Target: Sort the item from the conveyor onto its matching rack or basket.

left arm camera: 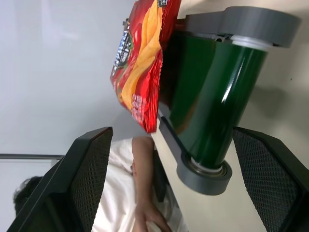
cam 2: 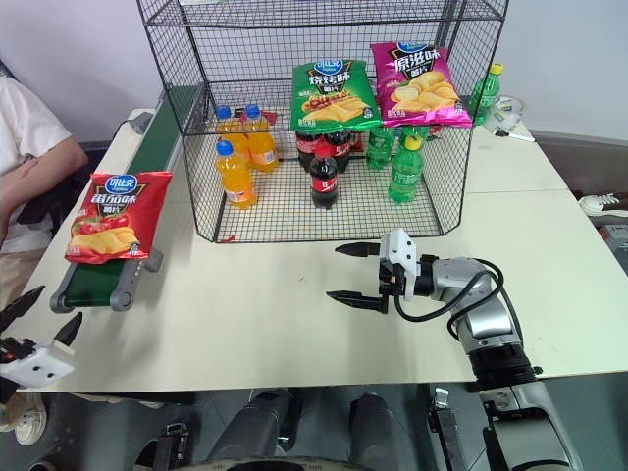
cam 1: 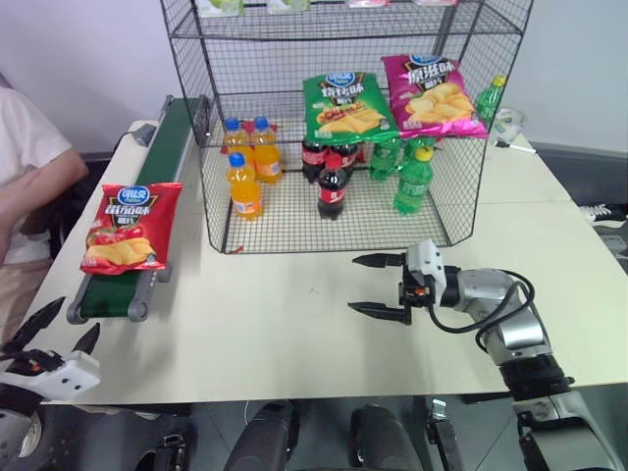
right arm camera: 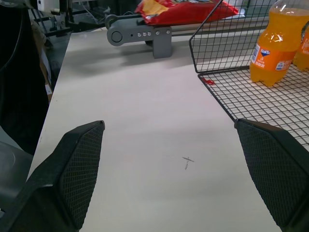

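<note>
The red chip bag (cam 1: pixel 128 228) lies on the near end of the dark green conveyor (cam 1: pixel 180 132), overhanging its left rail. My left gripper (cam 1: pixel 77 316) is open above the table's front left corner, short of the conveyor's end roller (left arm camera: pixel 212 96), and its fingers (left arm camera: pixel 91 169) point at the bag (left arm camera: pixel 140 63) from underneath. To the right, over the bare table, my right gripper (cam 1: pixel 353 285) stands open and empty, pointing left toward the conveyor (right arm camera: pixel 140 35). The black wire rack (cam 1: pixel 255 49) stands behind it.
A green chip bag (cam 1: pixel 345 106) and a magenta one (cam 1: pixel 432 94) lie on a rack shelf. Orange bottles (cam 1: pixel 243 184), cola bottles (cam 1: pixel 332 186) and green bottles (cam 1: pixel 414 179) stand on the rack's floor. A person's arm (cam 1: pixel 34 186) rests left of the conveyor.
</note>
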